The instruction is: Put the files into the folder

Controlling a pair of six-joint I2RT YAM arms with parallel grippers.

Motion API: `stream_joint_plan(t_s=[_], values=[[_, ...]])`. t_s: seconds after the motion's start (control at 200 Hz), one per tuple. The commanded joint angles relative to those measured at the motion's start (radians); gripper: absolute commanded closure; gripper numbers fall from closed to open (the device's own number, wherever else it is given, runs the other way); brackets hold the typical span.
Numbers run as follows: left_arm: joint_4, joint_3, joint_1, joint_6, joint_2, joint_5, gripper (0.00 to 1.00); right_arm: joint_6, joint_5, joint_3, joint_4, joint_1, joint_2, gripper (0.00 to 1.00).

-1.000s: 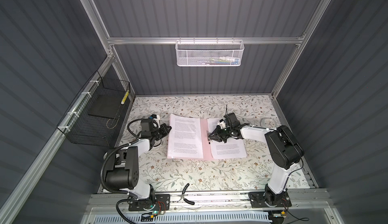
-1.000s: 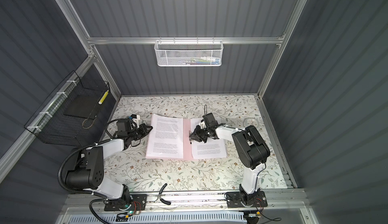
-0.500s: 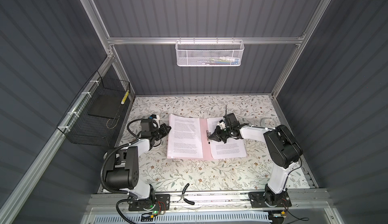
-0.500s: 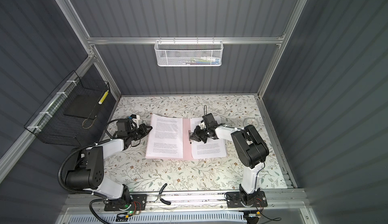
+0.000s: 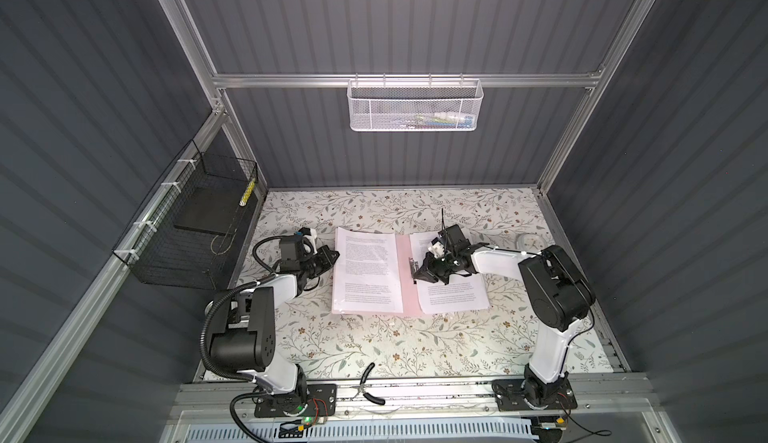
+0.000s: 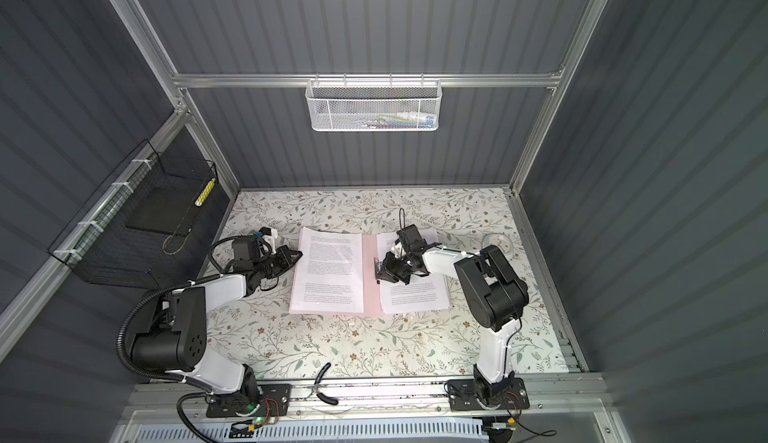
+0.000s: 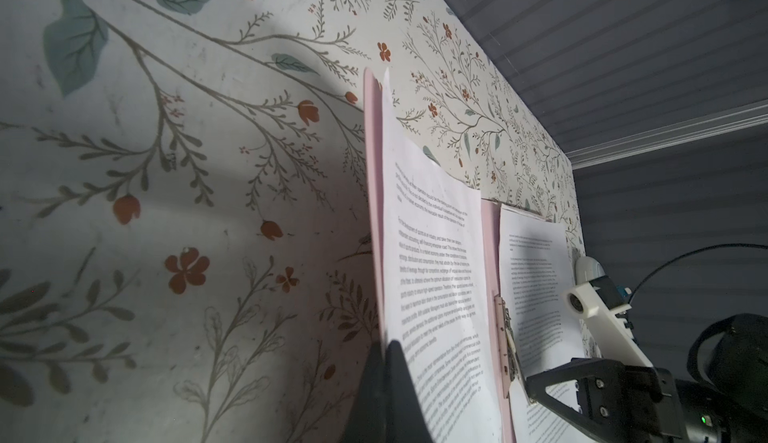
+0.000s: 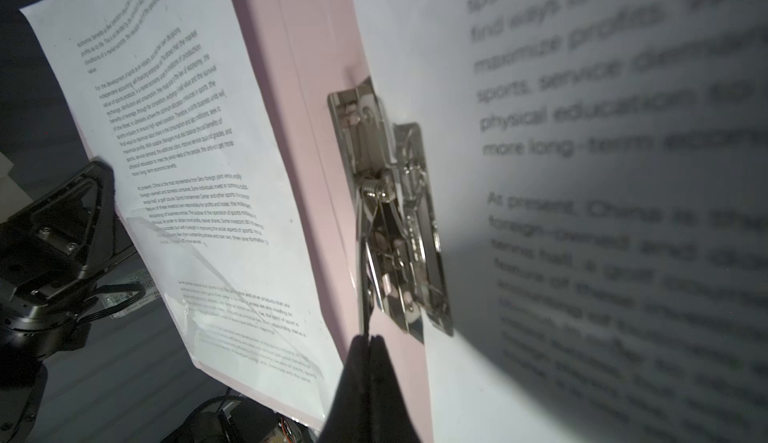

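Looked like a robot test cell in a lab, not a home or an office.
Closed booth: grey ribbed wall panels (image 5: 395, 17) on an aluminium extrusion frame (image 5: 291, 80). Left arm (image 5: 249, 337) and right arm (image 5: 552, 291) were bolted via base plates (image 5: 324, 395) to a front rail (image 5: 436, 391), with bare wiring and a lit green LED (image 5: 306, 420) exposed below. Pliers (image 5: 365, 376) lay on the rail. White mesh basket (image 5: 415, 106) hung on the back bar, black wire basket (image 5: 187, 229) was tied to the side with white ties. Floral-print tabletop (image 5: 374, 337) carried an open pink folder (image 5: 408, 295) with printed files (image 5: 365, 270): desk stuff inside a rig.
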Motion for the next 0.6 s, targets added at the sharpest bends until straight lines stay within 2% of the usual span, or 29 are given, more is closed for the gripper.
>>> stream_joint_plan(t_s=[0.0,0.3,0.595], values=[[0.000,0.009,-0.004,0.021,0.006,-0.006,1.00,-0.046,0.120,-0.024,-0.141,-0.003,0.094,1.00],[-0.001,0.008,-0.004,0.029,0.008,-0.013,1.00,-0.065,0.160,-0.035,-0.155,-0.002,0.143,1.00],[-0.005,0.009,-0.004,0.031,0.011,-0.016,1.00,-0.083,0.182,-0.051,-0.162,-0.022,0.106,1.00]])
